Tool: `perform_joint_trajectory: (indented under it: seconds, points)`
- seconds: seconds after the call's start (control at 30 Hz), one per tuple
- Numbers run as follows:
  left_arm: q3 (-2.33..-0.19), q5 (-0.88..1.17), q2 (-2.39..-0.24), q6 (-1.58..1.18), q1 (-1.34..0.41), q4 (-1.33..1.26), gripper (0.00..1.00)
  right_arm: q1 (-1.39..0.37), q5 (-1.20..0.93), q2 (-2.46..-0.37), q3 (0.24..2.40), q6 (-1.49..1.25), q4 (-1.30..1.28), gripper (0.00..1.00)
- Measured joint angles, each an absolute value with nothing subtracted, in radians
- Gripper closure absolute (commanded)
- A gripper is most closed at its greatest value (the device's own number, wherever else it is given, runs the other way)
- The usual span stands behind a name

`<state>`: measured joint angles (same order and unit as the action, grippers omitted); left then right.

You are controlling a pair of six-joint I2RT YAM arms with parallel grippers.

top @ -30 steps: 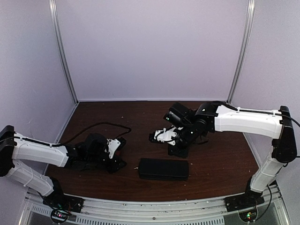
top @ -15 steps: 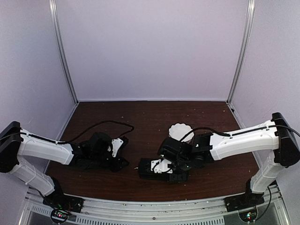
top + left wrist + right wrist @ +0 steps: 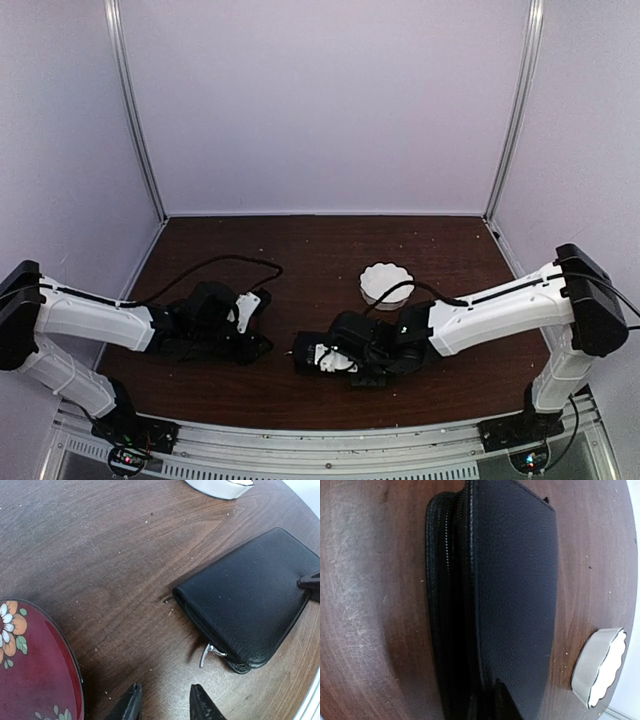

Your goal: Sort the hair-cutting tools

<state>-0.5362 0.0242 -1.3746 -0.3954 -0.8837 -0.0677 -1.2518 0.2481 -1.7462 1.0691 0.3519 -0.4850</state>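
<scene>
No hair-cutting tools are in view. A flat black zip case (image 3: 250,600) lies closed on the wooden table, its silver zip pull (image 3: 207,654) hanging at the near corner. My left gripper (image 3: 165,702) hovers open just short of that pull, with nothing between its fingers. My right gripper (image 3: 492,700) is down on the other end of the case (image 3: 515,580), its dark fingers pinched together on the cover's edge beside the zip seam. From above, the right gripper (image 3: 335,358) covers much of the case (image 3: 303,350).
A red flowered plate (image 3: 35,670) lies just left of my left gripper. A small white scalloped dish (image 3: 385,279) stands behind the case, seen also in the right wrist view as the dish (image 3: 600,667). The table's near edge is close.
My right arm swung from the back middle down onto the case, uncovering the white dish; its jaws opened and came together again. The left arm barely moved.
</scene>
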Motion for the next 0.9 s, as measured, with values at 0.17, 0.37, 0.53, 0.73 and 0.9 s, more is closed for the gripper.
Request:
perform_joint_trajectory:
  seconds: [0.17, 0.37, 0.53, 0.73, 0.9]
  points:
    - [-0.536, 0.023, -1.372, -0.395, -0.884, -0.056, 0.64, -1.235, 0.261, -1.705, 1.084, 0.35, -0.487, 1.0]
    - [-0.535, 0.057, -1.37, -0.378, -0.884, -0.054, 0.64, -1.208, 0.151, -1.668, 1.154, 0.341, -0.606, 1.0]
    - [-0.458, 0.106, -1.292, -0.345, -0.886, -0.131, 0.62, -1.131, -0.042, -1.656, 1.257, 0.328, -0.746, 1.0]
    - [-0.404, 0.16, -1.255, -0.309, -0.899, -0.198, 0.62, -0.981, -0.221, -1.712, 1.337, 0.337, -0.838, 1.0]
    - [-0.404, 0.171, -1.256, -0.287, -0.933, -0.216, 0.62, -0.924, -0.303, -1.765, 1.383, 0.36, -0.867, 1.0]
